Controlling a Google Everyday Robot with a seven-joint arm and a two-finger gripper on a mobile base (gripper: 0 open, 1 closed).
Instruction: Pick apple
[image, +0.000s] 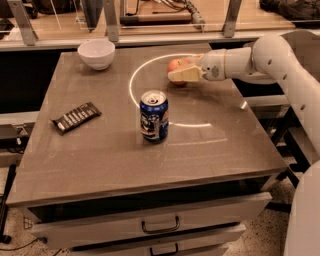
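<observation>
The apple (175, 65) is small, round and orange-red. It sits on the grey table (100, 155) at the far right, inside a bright ring of light. My gripper (184, 73) reaches in from the right on a white arm (260, 55). It is at the apple, and its cream tip covers the apple's near right side. Only the apple's top, left side and a strip of its bottom show.
A blue soda can (154, 116) stands at the table's middle, in front of the apple. A white bowl (96, 53) sits at the far left corner. A dark wrapped snack bar (76, 117) lies on the left. Drawers are below the front edge.
</observation>
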